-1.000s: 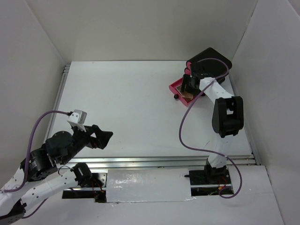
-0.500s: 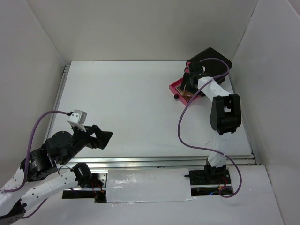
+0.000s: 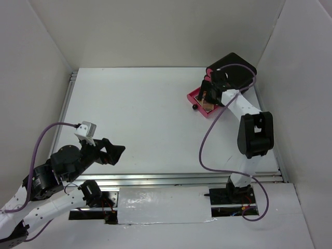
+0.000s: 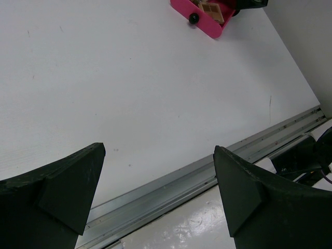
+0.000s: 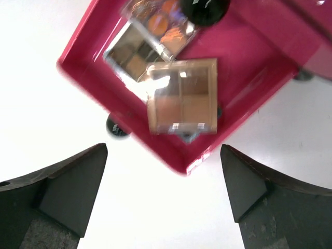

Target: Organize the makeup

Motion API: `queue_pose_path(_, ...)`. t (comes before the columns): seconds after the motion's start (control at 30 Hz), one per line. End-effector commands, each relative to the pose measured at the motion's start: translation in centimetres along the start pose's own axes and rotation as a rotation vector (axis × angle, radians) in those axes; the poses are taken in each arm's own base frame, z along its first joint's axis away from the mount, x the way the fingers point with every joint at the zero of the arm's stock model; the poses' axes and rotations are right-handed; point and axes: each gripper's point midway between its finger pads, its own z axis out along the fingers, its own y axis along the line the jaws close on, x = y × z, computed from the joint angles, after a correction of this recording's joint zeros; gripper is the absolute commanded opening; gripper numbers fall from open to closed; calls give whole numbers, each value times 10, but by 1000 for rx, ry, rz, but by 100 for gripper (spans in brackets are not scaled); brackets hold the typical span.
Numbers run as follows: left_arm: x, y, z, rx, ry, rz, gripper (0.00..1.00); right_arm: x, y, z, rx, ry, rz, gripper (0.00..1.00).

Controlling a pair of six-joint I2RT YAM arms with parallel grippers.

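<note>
Weight looks no worry: the square tan palette [image 5: 181,96] seems a light, stiff, flat case; its glossy lid is probably slippery and the pressed powder inside fragile, so I would pinch it across two opposite edges, never press on the face. It lies flat in the pink drawer [image 5: 244,52], pulled out of the black box [image 3: 236,65] at the far right of the table [image 3: 145,114]; a second palette [image 5: 148,39], blurred, lies just beside it and partly under its corner. Count: three palettes, one drawer with one black knob [image 5: 116,127] on its front; no brushes or pencils show. The right gripper [image 5: 163,155] hovers over the drawer, jaws spread wide, nothing between them; the left gripper [image 4: 159,150] hangs agape and empty over the near table, well apart.
</note>
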Motion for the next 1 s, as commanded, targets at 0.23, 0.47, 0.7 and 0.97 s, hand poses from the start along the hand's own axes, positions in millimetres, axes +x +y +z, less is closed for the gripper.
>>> queue_pose_path(0.23,-6,-6,2,23,-29,-21,99,43,86,-50,-205,-99,-338,57)
queue_pose_path(0.47,-8,-5,-1,27,-42,-30,99,74,66,-7,37,12,-575,0)
queue_pose_path(0.7,-10,-6,-5,41,-52,-32,99,71,30,18,276,8,-748,0)
queue_pose_path(0.97,-10,-9,-5,62,-52,-26,99,43,11,30,490,-103,-832,0)
